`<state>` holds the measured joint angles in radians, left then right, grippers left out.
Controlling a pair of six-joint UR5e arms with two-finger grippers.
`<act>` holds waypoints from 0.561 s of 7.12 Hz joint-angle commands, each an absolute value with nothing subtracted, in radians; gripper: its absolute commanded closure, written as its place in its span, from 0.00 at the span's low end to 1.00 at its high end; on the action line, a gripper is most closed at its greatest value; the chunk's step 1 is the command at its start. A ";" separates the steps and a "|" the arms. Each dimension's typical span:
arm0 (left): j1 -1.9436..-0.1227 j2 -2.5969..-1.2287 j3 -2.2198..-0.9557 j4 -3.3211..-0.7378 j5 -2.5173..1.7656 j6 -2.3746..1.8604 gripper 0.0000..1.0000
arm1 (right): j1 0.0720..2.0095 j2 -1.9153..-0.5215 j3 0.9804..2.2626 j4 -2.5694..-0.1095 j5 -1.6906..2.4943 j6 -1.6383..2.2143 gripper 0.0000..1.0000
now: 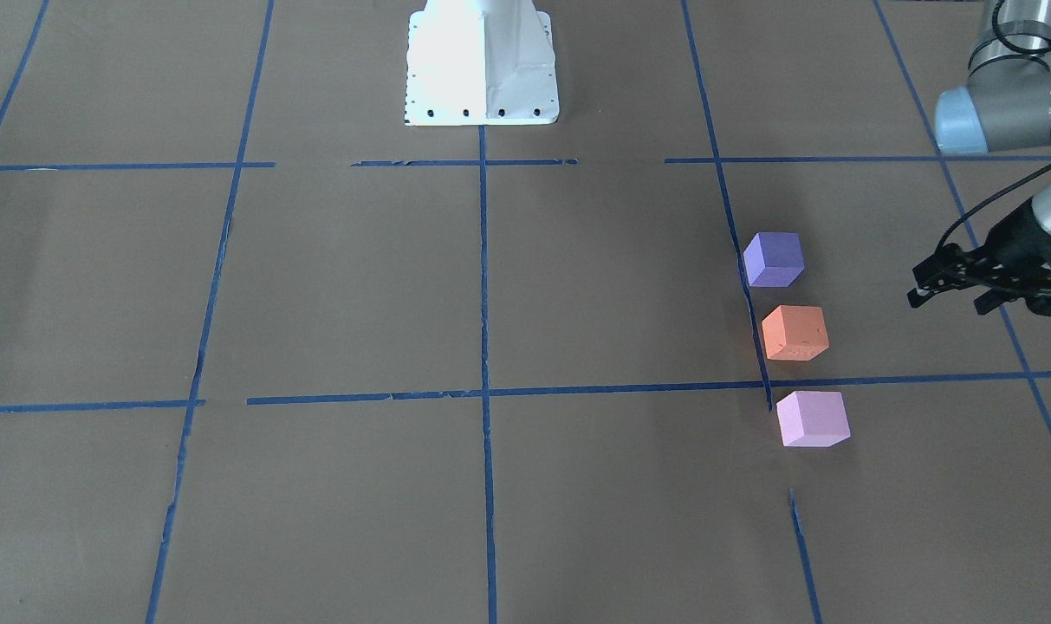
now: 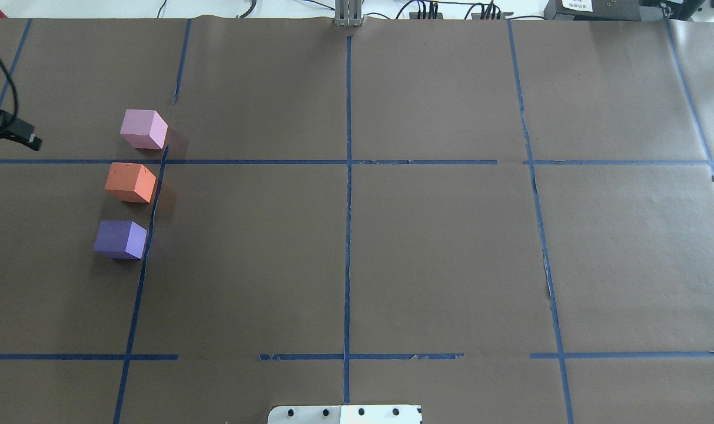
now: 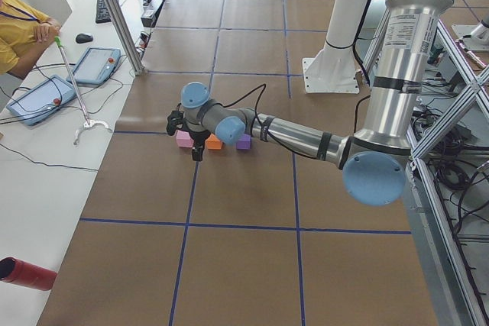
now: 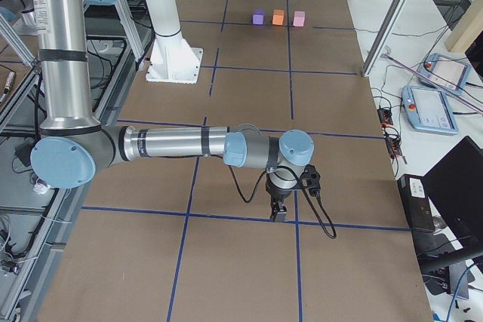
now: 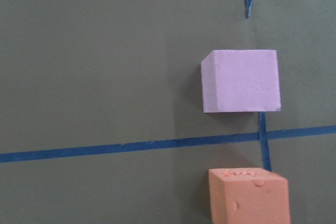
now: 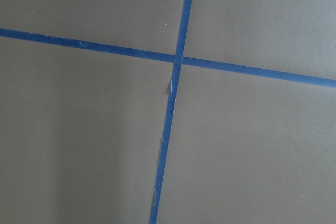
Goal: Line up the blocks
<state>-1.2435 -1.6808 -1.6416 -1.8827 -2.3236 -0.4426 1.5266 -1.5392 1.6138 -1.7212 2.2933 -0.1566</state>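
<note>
On the overhead view's left edge, my left gripper (image 1: 948,296) hangs above the table (image 2: 439,247). From the front-facing camera its jaws look parted with nothing between them, though half the tool is cut off by the frame edge, so I say that with some caution.

Past its fingertips, apart from them, the three blocks stand in a row that runs crosswise to the jaws. The pale pink block (image 2: 143,129) is farthest from the robot's base, the orange block (image 2: 130,182) is in the middle, and the purple block (image 2: 120,239) is nearest the base. There are small gaps between them. All three stand between the jaws and a blue tape line (image 2: 150,218), just on the gripper's side of it.

My right gripper (image 4: 278,215) shows only in the side view, pointing down over a tape crossing (image 6: 177,59). Its jaws are parted. The blocks are well apart from it.
</note>
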 commanded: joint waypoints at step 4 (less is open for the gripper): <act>-1.459 -1.626 -1.632 -1.658 -2.189 -0.034 0.00 | 1.528 -1.539 1.614 -1.721 2.293 -0.156 0.00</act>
<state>-1.4511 -1.6222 -1.6288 -1.6644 -2.2084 -0.0521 1.5271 -1.5391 1.6138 -1.7211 2.2933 -0.1565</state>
